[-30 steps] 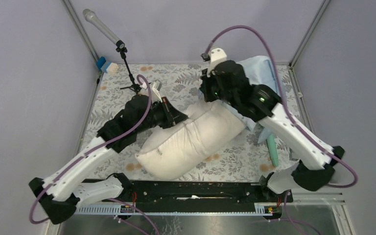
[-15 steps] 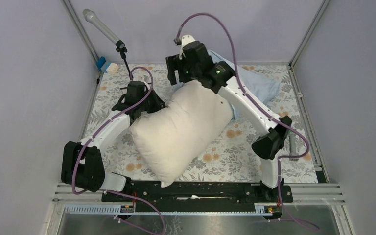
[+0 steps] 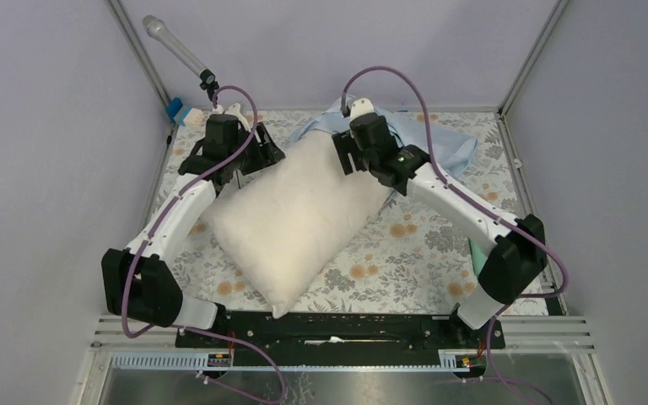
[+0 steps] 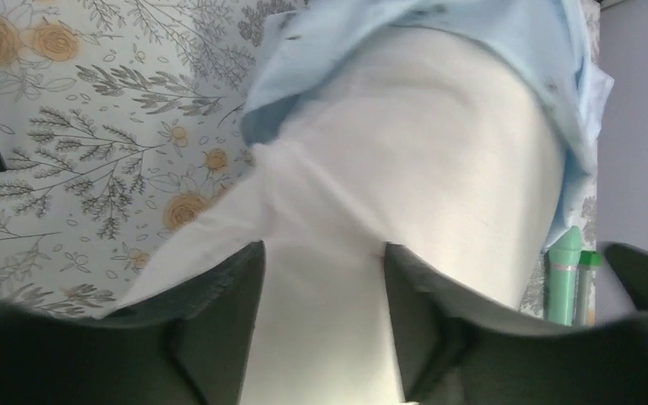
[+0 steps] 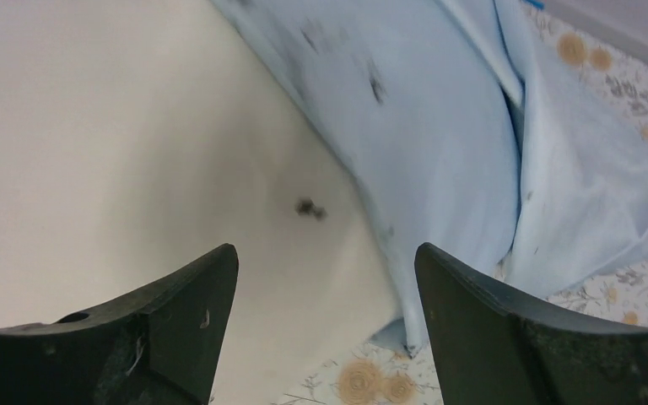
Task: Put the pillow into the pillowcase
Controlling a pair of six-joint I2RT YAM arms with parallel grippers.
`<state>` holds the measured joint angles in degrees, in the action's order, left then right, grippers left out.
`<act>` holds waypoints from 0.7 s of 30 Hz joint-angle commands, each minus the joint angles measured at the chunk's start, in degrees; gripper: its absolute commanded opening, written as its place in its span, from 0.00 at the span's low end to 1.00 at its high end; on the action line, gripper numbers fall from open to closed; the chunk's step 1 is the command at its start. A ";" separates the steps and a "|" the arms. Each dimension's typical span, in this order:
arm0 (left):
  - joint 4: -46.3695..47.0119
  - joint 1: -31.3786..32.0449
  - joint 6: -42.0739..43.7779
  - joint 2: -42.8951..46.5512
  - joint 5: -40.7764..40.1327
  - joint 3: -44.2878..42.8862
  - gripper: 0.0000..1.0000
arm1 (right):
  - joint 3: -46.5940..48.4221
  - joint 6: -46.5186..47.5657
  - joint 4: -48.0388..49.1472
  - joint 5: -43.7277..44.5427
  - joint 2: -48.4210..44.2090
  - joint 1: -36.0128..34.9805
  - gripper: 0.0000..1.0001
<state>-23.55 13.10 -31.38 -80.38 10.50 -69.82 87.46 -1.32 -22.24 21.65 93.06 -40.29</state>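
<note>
The cream pillow (image 3: 295, 224) lies slantwise on the table, its far end against the light-blue pillowcase (image 3: 447, 148) at the back right. In the left wrist view the pillowcase (image 4: 439, 34) drapes over the pillow's (image 4: 422, 152) far end. My left gripper (image 3: 263, 156) is at the pillow's far left corner; its jaws stand open (image 4: 321, 253) with pillow cloth lying loose between them. My right gripper (image 3: 343, 160) hovers open (image 5: 325, 249) over the pillow's (image 5: 93, 126) far right edge, where it meets the pillowcase (image 5: 439, 126).
A grey floral tablecloth (image 3: 405, 253) covers the table. A microphone (image 3: 177, 46) on a stand leans in at the back left, beside a small blue and white object (image 3: 181, 111). A green tube (image 3: 475, 253) lies under the right arm. Metal frame posts stand at the back corners.
Both grippers have opened and let go of the pillow. It has dropped flat and shifted to the left. The left arm reached further back; the right gripper moved right and down.
</note>
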 commanded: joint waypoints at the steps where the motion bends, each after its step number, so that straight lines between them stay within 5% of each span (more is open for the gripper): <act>1: -3.99 0.17 3.91 6.46 -2.68 -5.84 0.75 | -3.29 4.38 9.31 4.59 1.36 1.02 0.83; 7: -8.75 0.17 -0.52 20.54 -1.82 5.50 0.99 | -0.59 7.29 12.35 7.20 5.80 1.83 0.82; 16: -20.04 0.17 -10.83 40.44 -9.34 21.41 0.99 | 5.30 9.08 10.86 8.17 15.53 2.04 0.80; 21: -17.16 0.12 -15.94 46.62 -4.71 29.94 0.99 | 6.17 9.39 12.14 13.31 17.50 2.37 0.72</act>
<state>-41.71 13.26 -41.65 -36.56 3.62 -44.53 90.74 6.74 -11.90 28.62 109.30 -38.63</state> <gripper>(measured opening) 0.986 0.744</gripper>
